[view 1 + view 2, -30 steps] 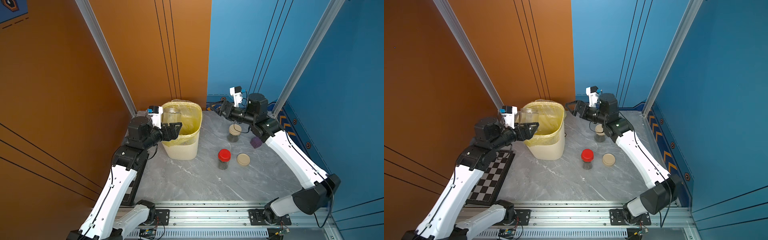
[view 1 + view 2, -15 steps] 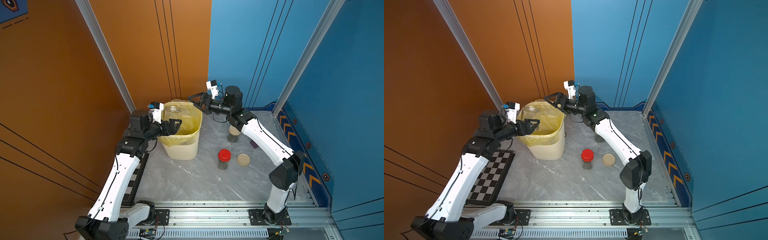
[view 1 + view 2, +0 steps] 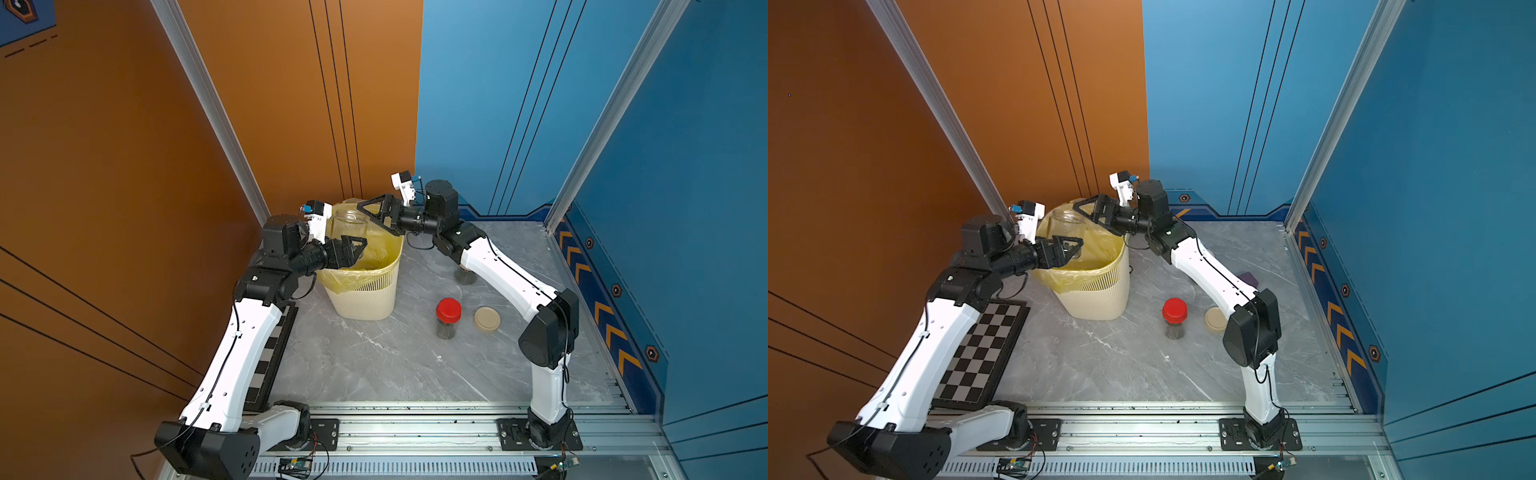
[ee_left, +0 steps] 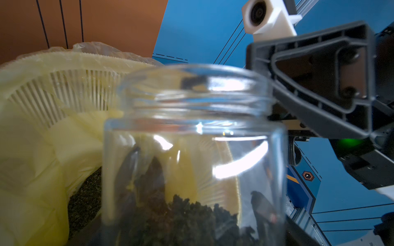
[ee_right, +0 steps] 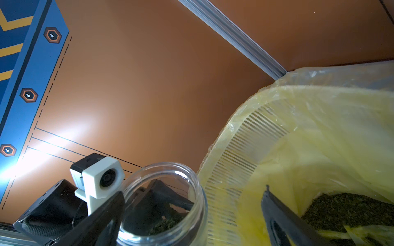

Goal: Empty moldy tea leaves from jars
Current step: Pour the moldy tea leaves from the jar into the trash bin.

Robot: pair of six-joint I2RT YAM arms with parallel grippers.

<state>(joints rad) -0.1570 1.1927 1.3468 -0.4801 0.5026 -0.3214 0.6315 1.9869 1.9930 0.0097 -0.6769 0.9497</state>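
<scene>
Top views | left tool [image 3: 354, 248] pinching jar [image 3: 350, 222] above bin rim [image 3: 400, 253] | right tool [image 3: 370, 212] spread beside jar

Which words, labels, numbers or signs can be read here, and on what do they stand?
No readable word, brand or number anywhere.
Orange chevrons and hexagon badges on the blue wall: signs only, badge marks too small to read.
The lidless jar: no label.

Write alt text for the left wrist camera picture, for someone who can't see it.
A lidless clear glass jar fills the frame up close, a layer of dark tea leaves in its bottom. Behind it is a cream slatted bin lined with a yellow bag, and the open right gripper hangs close beside the jar's rim.
</scene>
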